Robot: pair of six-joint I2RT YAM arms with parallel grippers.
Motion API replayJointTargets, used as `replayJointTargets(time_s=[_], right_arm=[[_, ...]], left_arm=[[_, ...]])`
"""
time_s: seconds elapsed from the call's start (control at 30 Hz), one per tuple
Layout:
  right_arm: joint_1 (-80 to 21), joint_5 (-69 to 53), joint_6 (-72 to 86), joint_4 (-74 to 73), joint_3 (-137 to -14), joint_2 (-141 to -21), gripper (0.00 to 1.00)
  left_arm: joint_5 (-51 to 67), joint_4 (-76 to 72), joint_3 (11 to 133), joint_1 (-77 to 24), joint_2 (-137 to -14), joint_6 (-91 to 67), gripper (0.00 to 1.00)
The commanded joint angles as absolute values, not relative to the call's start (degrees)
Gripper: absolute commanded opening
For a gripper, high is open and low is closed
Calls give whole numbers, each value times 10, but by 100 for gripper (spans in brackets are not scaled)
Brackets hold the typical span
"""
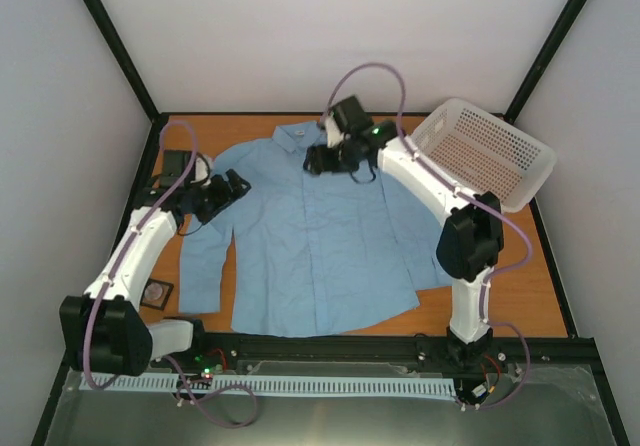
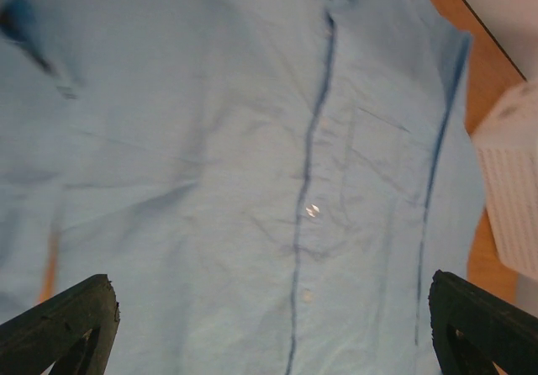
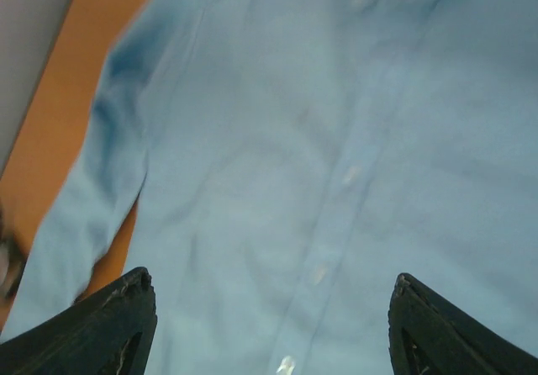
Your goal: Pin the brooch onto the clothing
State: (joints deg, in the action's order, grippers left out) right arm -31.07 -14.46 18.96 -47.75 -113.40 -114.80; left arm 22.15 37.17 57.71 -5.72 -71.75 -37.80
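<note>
orange table (image 1: 530, 276), white walls (image 1: 330, 26), blue shirt (image 1: 310, 246) flat, left hand (image 2: 271, 298) wide, right hand (image 3: 271, 284) wide

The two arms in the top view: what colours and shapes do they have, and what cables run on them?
Both the left arm and the right arm have white tubular links with bulky black joint housings. A pale lilac cable loops along each. The left gripper and right gripper are black; their fingers are dark wedges with rough edges.
</note>
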Motion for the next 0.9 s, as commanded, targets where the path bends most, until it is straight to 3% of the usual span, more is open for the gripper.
replayJointTargets(time_s=[0.0,0.13,0.33,0.53,0.87], right_arm=[[-344,-220,198,-477,-1017,-1069,74],[-345,-220,175,-503,-961,-1044,74],[-347,-229,158,-505,-931,-1027,74],[-349,-240,147,-528,-947,-1040,74],[-351,-258,156,-537,-918,-1050,77]], left_arm=[[160,427,546,16,-685,-395,100],[132,464,515,98,-667,-427,100],[-25,557,498,117,-653,-571,100],[3,513,410,211,-592,-695,99],[-104,568,373,219,-575,-847,99]])
